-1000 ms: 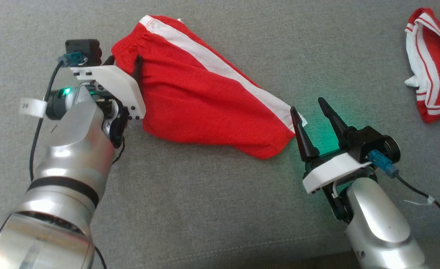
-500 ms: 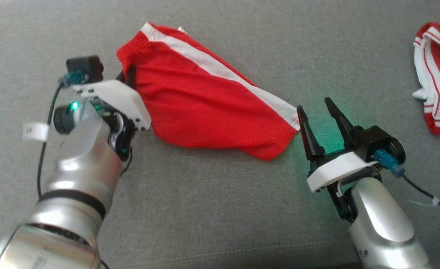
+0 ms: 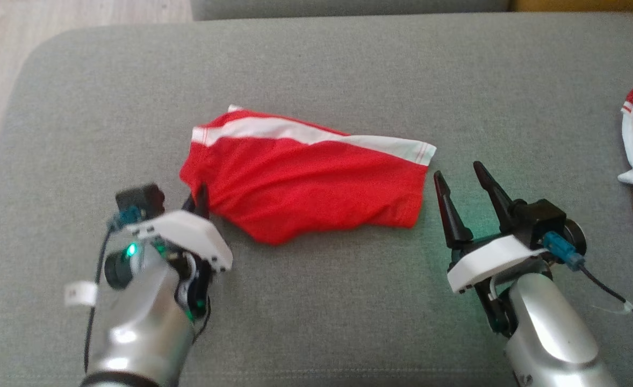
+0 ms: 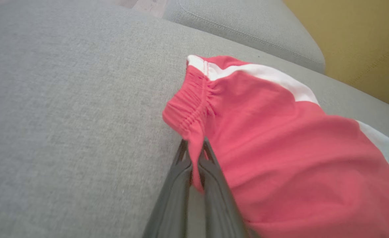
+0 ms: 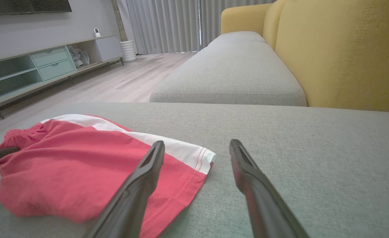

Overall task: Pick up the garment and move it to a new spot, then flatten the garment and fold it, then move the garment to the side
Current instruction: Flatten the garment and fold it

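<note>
Left wrist view: left pincer (image 4: 195, 145) clamped on red shorts (image 4: 280, 148) at waistband; right pincer (image 3: 457, 172) wide apart, empty

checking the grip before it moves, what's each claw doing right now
Left claw: closed on the waistband edge of the red shorts.
Right claw: open, holding nothing, just beside the hem.

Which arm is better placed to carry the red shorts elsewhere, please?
Left: the left hand is shut on the waistband of the red shorts; the right hand stands open beside the hem.
</note>
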Motion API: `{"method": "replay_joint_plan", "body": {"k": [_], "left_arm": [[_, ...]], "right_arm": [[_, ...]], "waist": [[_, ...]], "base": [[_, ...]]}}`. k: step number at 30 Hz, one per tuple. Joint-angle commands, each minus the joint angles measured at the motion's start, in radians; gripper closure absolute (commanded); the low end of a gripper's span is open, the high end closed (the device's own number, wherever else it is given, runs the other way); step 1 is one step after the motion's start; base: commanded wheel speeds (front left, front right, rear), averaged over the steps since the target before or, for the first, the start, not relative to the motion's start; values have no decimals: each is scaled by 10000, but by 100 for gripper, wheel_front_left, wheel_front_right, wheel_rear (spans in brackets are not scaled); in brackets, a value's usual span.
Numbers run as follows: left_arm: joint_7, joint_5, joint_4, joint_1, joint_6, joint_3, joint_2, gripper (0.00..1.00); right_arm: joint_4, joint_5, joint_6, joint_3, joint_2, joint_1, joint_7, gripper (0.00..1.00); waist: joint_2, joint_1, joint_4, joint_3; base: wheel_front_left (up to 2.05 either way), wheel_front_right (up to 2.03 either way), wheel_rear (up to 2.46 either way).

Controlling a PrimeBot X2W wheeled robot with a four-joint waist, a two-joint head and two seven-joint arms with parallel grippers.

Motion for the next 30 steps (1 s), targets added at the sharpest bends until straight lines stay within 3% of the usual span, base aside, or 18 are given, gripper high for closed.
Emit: {"method": "replay_joint_plan", "body": {"k": [1, 7, 8, 9, 10, 15, 21, 30], "left_arm": [[-124, 166, -519, 120, 105, 358, 227, 100], [-124, 642, -1708, 1260, 500, 697, 196, 100], [-125, 872, -2007, 1470, 616, 763, 194, 63], [-125, 1092, -2326, 1693, 730, 870, 194, 18], [-125, 1552, -3019, 2134, 921, 1110, 208, 0], [-125, 2593, -4591, 3194, 1115, 1824, 291, 0], [-125, 3719, -5913, 4151, 1002, 2581, 304, 0], [-125, 4484, -6590, 4624, 775, 3220, 236, 0]], "right_arm": [[-203, 56, 65, 192, 112, 5, -109, 0], [-82, 88, 65, 224, 112, 131, -109, 0], [-60, 107, 65, 219, 112, 166, -109, 0], [-39, 150, 65, 208, 112, 214, -109, 0], [-76, 247, 65, 108, 112, 299, -109, 0], [-318, 359, 65, -251, 112, 490, -109, 0], [-461, 519, 65, -648, 112, 659, -109, 0], [-445, 656, 65, -647, 112, 641, -109, 0]], "waist": [[0, 0, 80, -151], [0, 0, 139, -361], [0, 0, 158, -416], [0, 0, 177, -464], [0, 0, 220, -515], [0, 0, 262, -638], [0, 0, 315, -636], [0, 0, 336, -390]], "base": [[0, 0, 0], [0, 0, 0], [0, 0, 0], [0, 0, 0], [0, 0, 0], [0, 0, 0], [0, 0, 0], [0, 0, 0]]}}
